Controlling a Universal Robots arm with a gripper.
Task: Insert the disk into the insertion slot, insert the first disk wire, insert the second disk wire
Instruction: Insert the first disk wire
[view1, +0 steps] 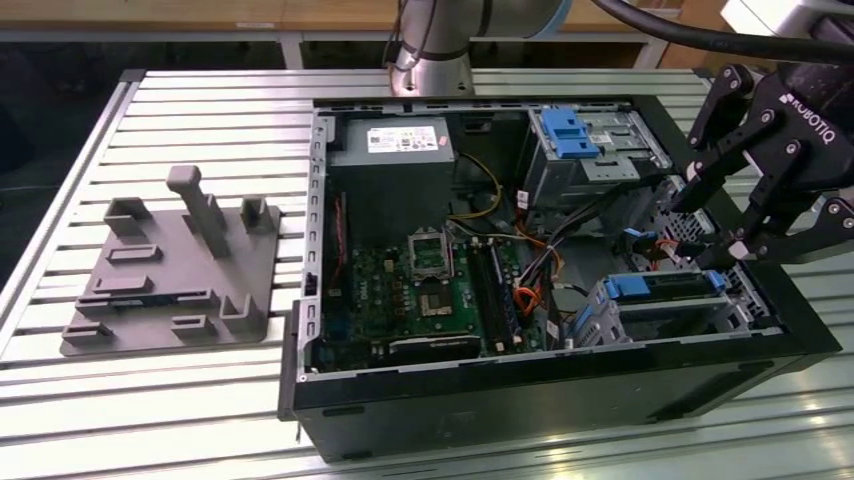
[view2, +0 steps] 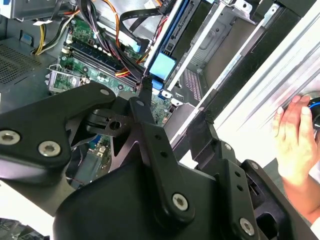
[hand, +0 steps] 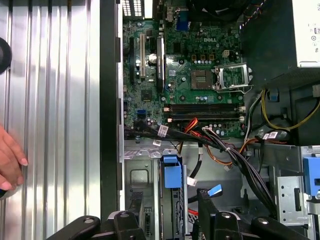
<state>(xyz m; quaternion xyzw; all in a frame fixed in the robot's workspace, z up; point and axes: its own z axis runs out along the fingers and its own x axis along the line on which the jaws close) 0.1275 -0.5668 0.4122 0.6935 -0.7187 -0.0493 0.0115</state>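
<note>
Exterior view: the open computer case (view1: 534, 400) sits on the slatted table (view1: 200, 420). Low toward the exterior view's right, the disk (view1: 667, 286) lies in the insertion slot (view1: 601, 320), blue carrier showing. The gripper (view1: 707, 232) hovers just above, fingers spread wide, empty.

Second wrist view: jaws apart, nothing between them; a person's hand (view2: 292, 135) rests on the table.

First wrist view: a black wire bundle (hand: 240, 160) crosses beside the motherboard (hand: 190, 75).

I'd judge the disk dense, rigid and shock-sensitive, so it is best gripped by the carrier's edges.
</note>
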